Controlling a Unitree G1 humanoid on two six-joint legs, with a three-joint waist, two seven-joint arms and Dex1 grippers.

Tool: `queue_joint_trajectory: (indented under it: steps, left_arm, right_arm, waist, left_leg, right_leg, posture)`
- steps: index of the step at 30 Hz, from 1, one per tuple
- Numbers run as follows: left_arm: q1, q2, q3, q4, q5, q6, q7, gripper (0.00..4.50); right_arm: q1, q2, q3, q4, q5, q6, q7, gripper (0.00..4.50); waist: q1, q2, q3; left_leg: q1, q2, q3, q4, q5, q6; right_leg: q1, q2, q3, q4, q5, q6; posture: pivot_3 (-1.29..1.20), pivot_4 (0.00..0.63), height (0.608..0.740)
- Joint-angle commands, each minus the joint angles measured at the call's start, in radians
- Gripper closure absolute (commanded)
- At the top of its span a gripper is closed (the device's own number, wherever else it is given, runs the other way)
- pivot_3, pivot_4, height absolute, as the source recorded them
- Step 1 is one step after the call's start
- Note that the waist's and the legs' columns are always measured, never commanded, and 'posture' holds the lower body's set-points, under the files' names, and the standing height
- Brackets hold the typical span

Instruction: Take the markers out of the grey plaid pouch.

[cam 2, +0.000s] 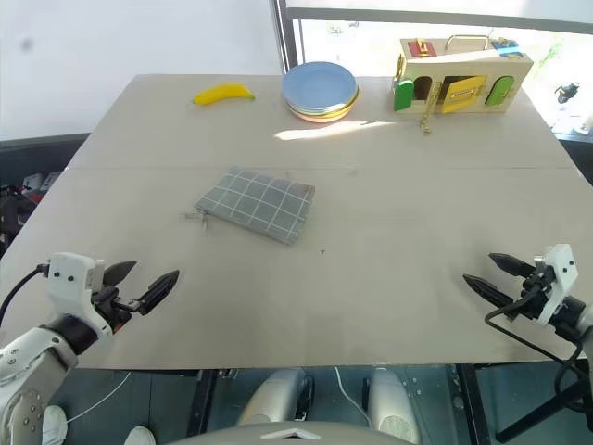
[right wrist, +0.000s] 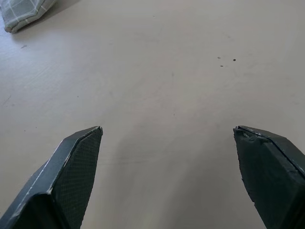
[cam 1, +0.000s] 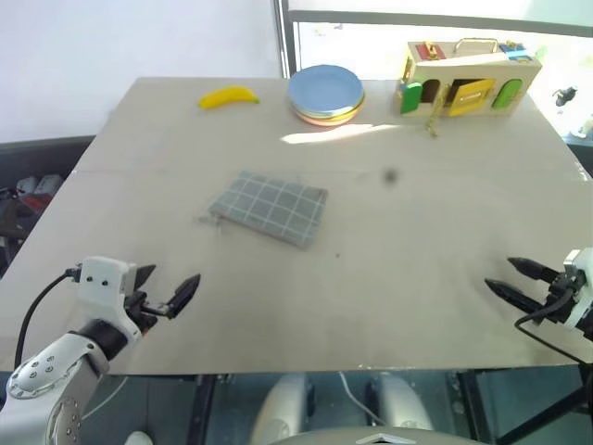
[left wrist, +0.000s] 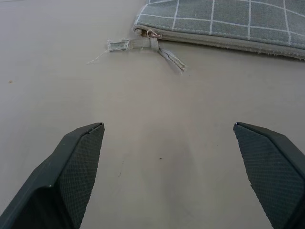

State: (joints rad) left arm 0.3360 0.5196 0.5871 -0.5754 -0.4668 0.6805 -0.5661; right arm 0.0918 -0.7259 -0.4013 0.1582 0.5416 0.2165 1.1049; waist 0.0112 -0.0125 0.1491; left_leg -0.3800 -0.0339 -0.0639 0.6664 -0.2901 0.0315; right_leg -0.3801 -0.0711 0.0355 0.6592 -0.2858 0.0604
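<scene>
Pouch (cam 1: pixel 271 209) zipped flat, one banana (cam 1: pixel 229 95), two pincers (cam 1: pixel 168 289) (cam 1: pixel 517 281) spread wide

Grey plaid pouch (cam 1: pixel 271 209) lying flat and zipped on the table (cam 1: pixel 417 260).

We see a soft rectangular fabric pouch, grey with a pale grid, resting slightly askew near the middle of the tabletop. In the left wrist view its zip runs closed along one long edge, the pull (left wrist: pixel 153 36) at one corner with a frayed ribbon tab trailing onto the table.
</scene>
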Motion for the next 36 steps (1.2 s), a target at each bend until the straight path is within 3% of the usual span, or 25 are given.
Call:
queue_joint_trajectory:
  steps: [1, 26, 36]
  left_arm:
    - [0.013, 0.007, 0.025, 0.006, -0.021, -0.039, -0.019, 0.00]
    - [0.059, 0.014, 0.000, 0.124, -0.035, -0.202, -0.089, 0.00]
    - [0.011, 0.043, -0.009, 0.187, -0.066, -0.206, -0.131, 0.00]
  right_arm:
    - [-0.002, -0.020, -0.033, -0.008, 0.012, -0.019, 0.020, 0.03]
    - [-0.006, -0.044, -0.036, -0.004, 0.013, -0.017, 0.056, 0.03]
    - [0.007, -0.052, -0.030, -0.038, 0.028, -0.010, 0.093, 0.03]
  waist:
    - [0.000, 0.000, 0.000]
    - [0.000, 0.000, 0.000]
    - [0.001, 0.000, 0.000]
  left_leg:
    - [0.000, 0.000, 0.000, 0.000, 0.000, 0.000]
    - [0.000, 0.000, 0.000, 0.000, 0.000, 0.000]
    - [0.000, 0.000, 0.000, -0.001, 0.000, 0.000]
  right_leg:
    - [0.000, 0.000, 0.000, 0.000, 0.000, 0.000]
    - [0.000, 0.000, 0.000, -0.001, 0.000, 0.000]
    - [0.000, 0.000, 0.000, -0.001, 0.000, 0.000]
  posture:
    - [0.00, 0.150, 0.740]
    - [0.00, 0.150, 0.740]
    - [0.00, 0.150, 0.740]
